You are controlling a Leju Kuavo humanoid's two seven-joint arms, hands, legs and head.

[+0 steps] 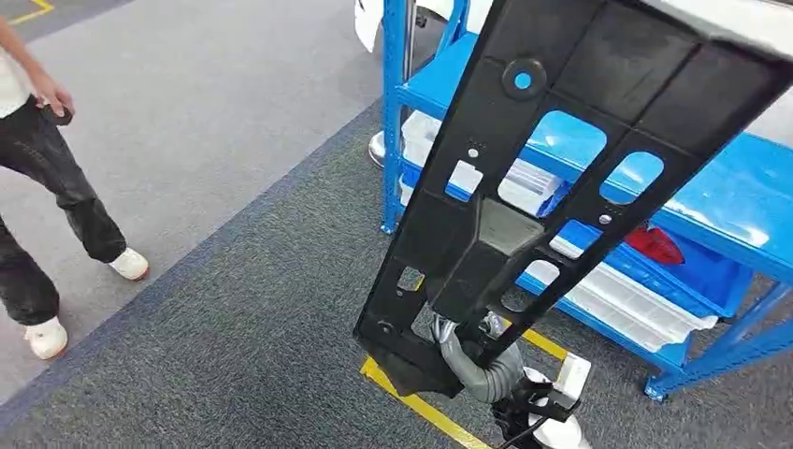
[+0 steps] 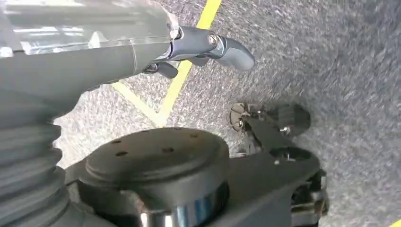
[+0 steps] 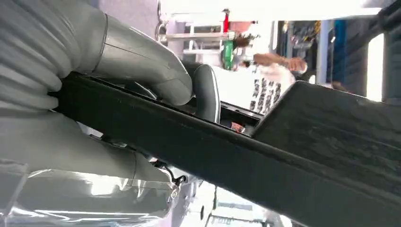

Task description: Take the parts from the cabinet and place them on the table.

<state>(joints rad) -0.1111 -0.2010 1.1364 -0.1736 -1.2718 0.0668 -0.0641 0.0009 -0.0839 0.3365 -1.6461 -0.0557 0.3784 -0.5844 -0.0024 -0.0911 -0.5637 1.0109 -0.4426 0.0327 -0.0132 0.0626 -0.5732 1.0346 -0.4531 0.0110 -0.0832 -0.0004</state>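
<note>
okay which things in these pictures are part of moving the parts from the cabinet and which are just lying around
Part of the job:
- black plastic panel, gripped at its lower end
- right hand, holding that panel
- blue cabinet

Just around:
- white bins and a red item on the shelves
- yellow floor tape
- person standing nearby
- left hand, holding nothing

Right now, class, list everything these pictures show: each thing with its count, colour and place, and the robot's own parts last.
Panel part: one, black, long with cut-outs, held up in front of the rack.
Shelf rack: one, blue, to the right.
Trays: several, white, on the rack's lower shelves.
Red item: one, in a blue bin on the rack.
Floor tape: yellow lines on grey carpet.
Person: one, dark trousers, white shoes, at far left.
Right hand: grey, grips the panel part's lower end.
Left hand: grey, hangs above the floor, holding nothing.
</note>
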